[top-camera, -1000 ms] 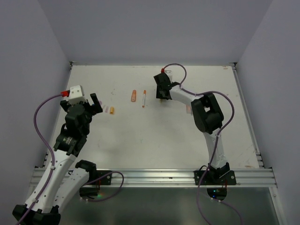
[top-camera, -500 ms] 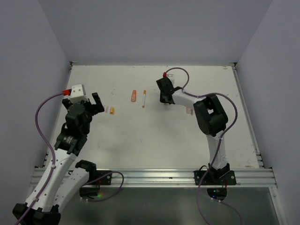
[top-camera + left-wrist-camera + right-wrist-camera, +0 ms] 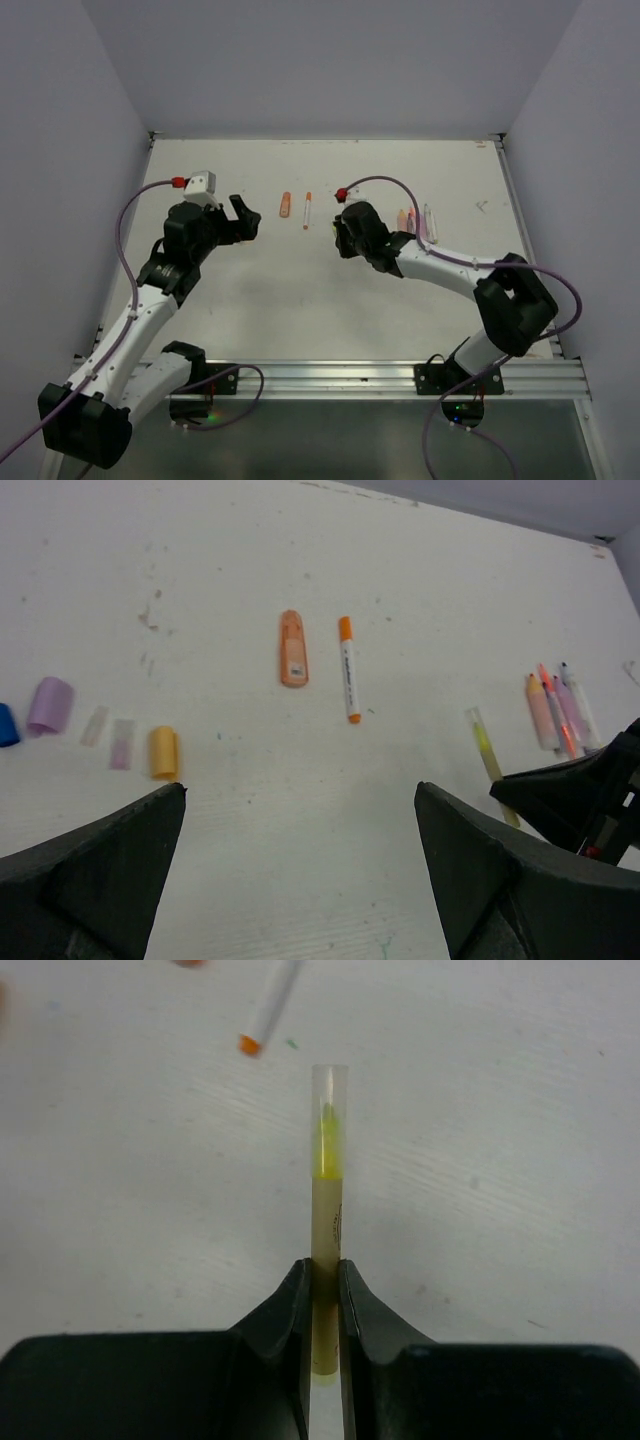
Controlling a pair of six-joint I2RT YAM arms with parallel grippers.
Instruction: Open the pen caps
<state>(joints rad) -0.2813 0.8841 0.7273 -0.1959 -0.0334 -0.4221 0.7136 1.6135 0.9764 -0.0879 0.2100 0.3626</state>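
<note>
Yellow pen (image 3: 327, 1210) pinned, its cap (image 3: 329, 1090) still on.
My right claw (image 3: 322, 1280) clamps it, my left claw (image 3: 300, 810) gapes wide; some loose caps (image 3: 50, 704) lie off already, orange pens (image 3: 348, 670) wait.

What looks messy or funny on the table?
A lilac cap, an orange-yellow cap and a blue cap lie loose, away from the pens. Nothing looks spilled or broken. The right pincer grips a capped yellow pen.
</note>
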